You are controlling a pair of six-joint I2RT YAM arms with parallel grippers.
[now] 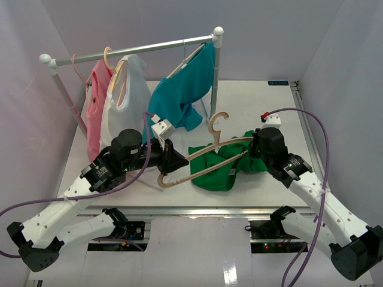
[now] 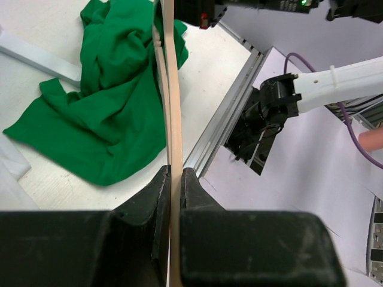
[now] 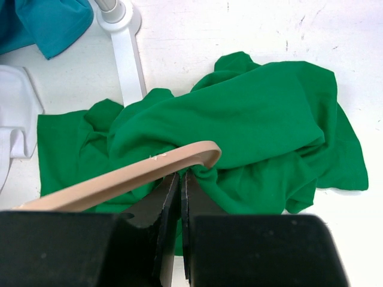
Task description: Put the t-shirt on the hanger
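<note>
Left pincer [image 2: 173,177] is clamped right down on the thin edge of the hanger [image 2: 172,89], near its left end, with both fingers pressed flat against the wood and no gap showing. From there the hanger runs to the right across the green t-shirt [image 1: 218,176], with its thick hook pointing toward the back of the desk [image 1: 263,107].

The right pincer [image 3: 181,177] is at the hanger's other end. Its fingers are closed to a sliver, and green cloth is bunched right at the tips, so it looks like it's pinching the shirt just under the hanger's rounded tip. In the right wrist view, that tip lies across the fabric just above the fingertips.

The t-shirt itself is a crumpled heap on the desk, roughly in the middle and toward the near edge, between the two arms. Part of it is spread flatter on the left side. From what I can see, none of it is over the hanger's arms yet.

Behind all that is a clothes rail [image 1: 131,51] with a pink shirt [image 1: 94,113], a white shirt [image 1: 131,101] and a teal-blue t-shirt [image 1: 179,95] hanging from it.
</note>
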